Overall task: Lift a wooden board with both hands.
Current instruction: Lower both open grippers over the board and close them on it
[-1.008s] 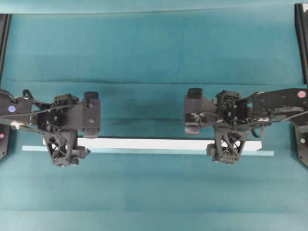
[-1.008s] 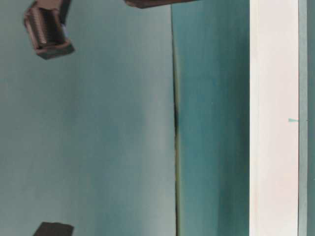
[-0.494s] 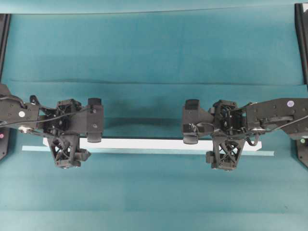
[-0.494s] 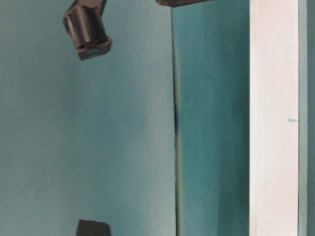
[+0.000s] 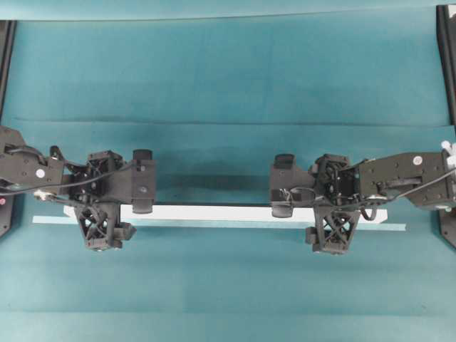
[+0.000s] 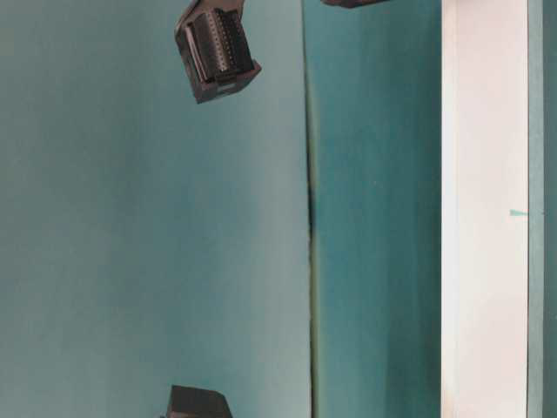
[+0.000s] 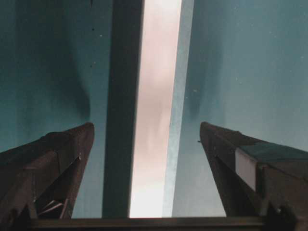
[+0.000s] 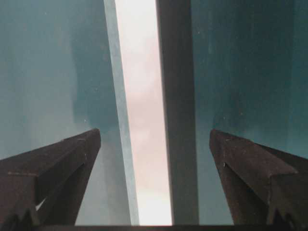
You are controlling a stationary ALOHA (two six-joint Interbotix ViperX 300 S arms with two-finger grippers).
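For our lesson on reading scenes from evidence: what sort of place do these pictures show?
Probably a robotics lab test bench: a teal cloth-covered table, two black robot arms with open grippers, left gripper and right gripper, and a single wooden board.

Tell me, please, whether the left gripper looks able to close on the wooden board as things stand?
Probably yes. The left gripper is open, its fingers either side of the wooden board, with nothing between them. Its height above the board is unclear.
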